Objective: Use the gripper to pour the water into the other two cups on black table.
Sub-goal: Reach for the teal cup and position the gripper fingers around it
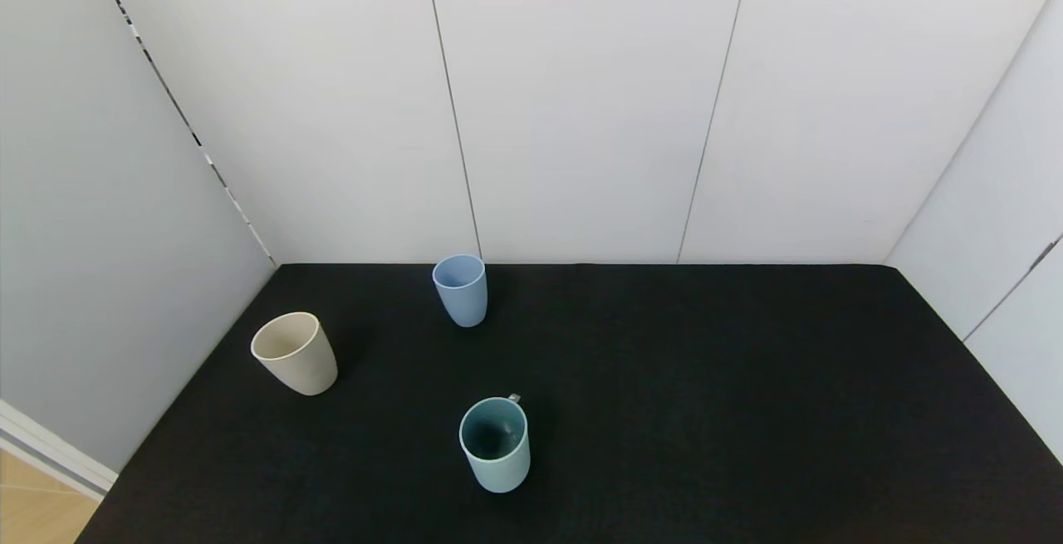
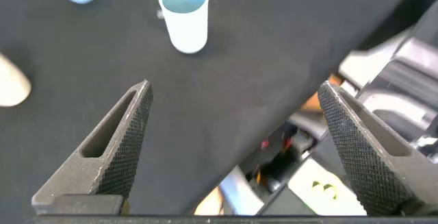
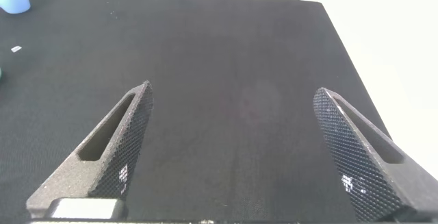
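Looks like nothing's been poured yet. All three cups stand upright on the black table (image 1: 706, 411): the teal cup (image 1: 495, 443) nearest the robot, with what looks like water in it going by the left wrist view, the beige cup (image 1: 296, 353) off to the left, and the blue cup (image 1: 460, 289) at the back near the wall. They're well apart from each other. I can't make out any water in the beige or blue one. The left gripper (image 2: 233, 148) hangs wide open with nothing in it, back from the teal cup and facing it. The right gripper (image 3: 236, 148) is open too, empty, over bare table on the right side. So the whole job's left: grab the teal cup, then fill both others.
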`<control>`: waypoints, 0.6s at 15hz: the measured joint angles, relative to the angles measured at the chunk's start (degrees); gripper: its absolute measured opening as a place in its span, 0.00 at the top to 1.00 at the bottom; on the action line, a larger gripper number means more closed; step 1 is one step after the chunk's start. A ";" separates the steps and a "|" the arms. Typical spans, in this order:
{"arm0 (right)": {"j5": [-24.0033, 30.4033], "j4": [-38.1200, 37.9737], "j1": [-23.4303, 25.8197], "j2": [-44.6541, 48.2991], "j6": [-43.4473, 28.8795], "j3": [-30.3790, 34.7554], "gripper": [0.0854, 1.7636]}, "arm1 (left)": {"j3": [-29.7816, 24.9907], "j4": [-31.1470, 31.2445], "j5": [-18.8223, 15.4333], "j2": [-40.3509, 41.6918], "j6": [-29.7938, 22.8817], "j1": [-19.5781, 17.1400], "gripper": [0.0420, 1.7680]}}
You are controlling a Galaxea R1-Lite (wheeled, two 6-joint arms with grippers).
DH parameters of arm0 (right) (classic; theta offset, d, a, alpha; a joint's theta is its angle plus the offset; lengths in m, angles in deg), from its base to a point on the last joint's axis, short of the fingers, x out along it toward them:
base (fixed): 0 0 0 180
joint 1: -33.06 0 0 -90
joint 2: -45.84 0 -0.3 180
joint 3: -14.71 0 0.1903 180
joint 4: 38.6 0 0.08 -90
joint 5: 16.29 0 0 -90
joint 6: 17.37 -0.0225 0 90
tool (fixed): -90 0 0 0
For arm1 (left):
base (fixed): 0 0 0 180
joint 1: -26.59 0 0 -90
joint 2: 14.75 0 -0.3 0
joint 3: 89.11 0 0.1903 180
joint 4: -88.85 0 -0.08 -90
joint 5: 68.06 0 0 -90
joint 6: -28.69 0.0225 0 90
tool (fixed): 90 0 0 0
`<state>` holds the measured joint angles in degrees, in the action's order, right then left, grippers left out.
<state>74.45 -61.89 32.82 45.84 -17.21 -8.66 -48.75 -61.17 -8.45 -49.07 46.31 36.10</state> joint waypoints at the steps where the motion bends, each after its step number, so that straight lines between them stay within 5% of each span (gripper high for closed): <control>1: 0.02 0.00 0.00 0.00 0.00 0.00 0.03 | 0.01 -1.71 0.11 -4.24 1.91 0.33 0.03; 9: 0.00 0.00 0.00 0.00 0.00 0.00 0.03 | -0.82 -22.42 1.10 -34.61 6.73 1.32 0.03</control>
<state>74.45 -61.89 32.82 45.84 -17.21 -8.66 -49.57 -83.59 -7.35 -83.68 53.04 37.42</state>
